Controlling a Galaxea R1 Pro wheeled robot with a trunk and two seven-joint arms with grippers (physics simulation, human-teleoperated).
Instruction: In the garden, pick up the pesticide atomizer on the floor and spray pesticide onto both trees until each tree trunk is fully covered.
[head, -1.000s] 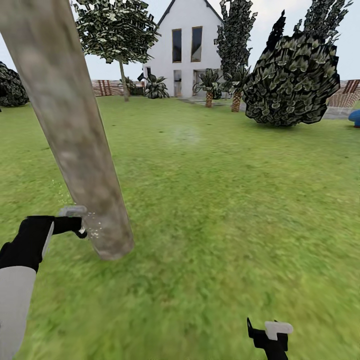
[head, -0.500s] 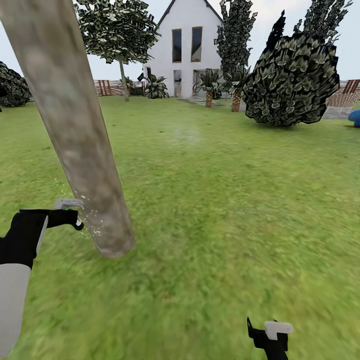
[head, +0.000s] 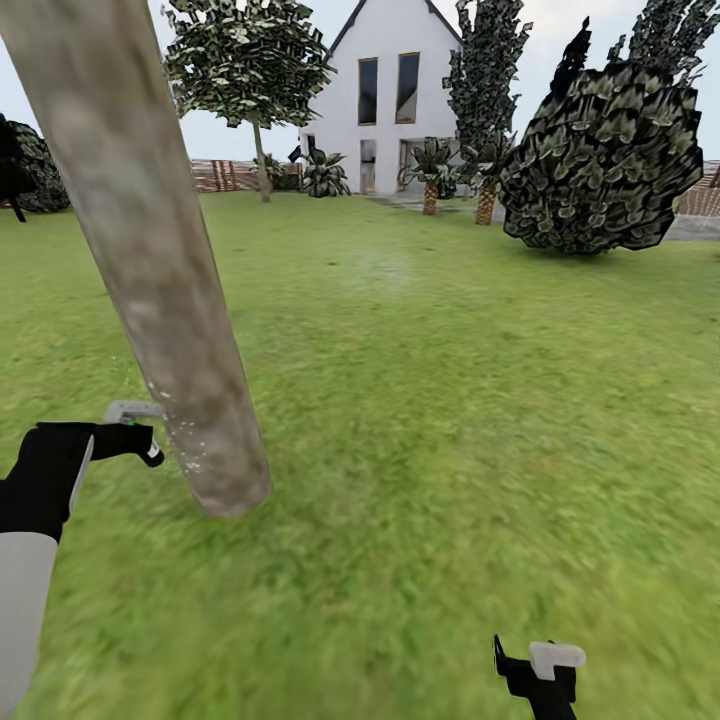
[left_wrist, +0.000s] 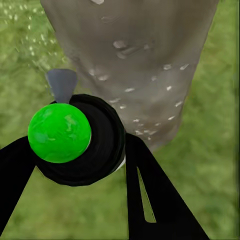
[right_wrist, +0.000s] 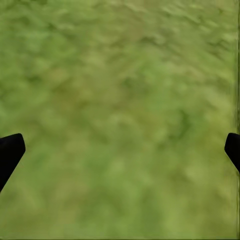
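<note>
Left gripper (left_wrist: 85, 165): its two black fingers are clamped on the pesticide atomizer (left_wrist: 75, 137), one at each side of the dark round body; in the head view the gripper (head: 135, 440) is low at the left, just beside the trunk.
Atomizer: one; black body with a bright green ball on it and a grey nozzle (left_wrist: 61, 85) pointing at the bark; in the head view its grey head (head: 133, 410) sits close to the trunk, and I cannot tell whether it touches.
Pesticide (left_wrist: 130, 90): many small white specks scattered over the lower trunk, with a few more over the grass near the nozzle.
Tree trunk (head: 160, 270): one thick, mottled grey-brown post, leaning in the head view, its base in the grass just beside the left gripper.
Right gripper (head: 535, 675): fingers spread wide, nothing between them, only grass (right_wrist: 120, 120) below; it is well apart from the trunk.
Open room: broad lawn (head: 450, 400) to the right of and beyond the trunk.
Far edge: one white house (head: 385, 95), a brown slat fence (head: 225, 175), one big dark bush (head: 605, 160), two short palms (head: 430, 170), and one thin-trunked tree (head: 250, 70).
</note>
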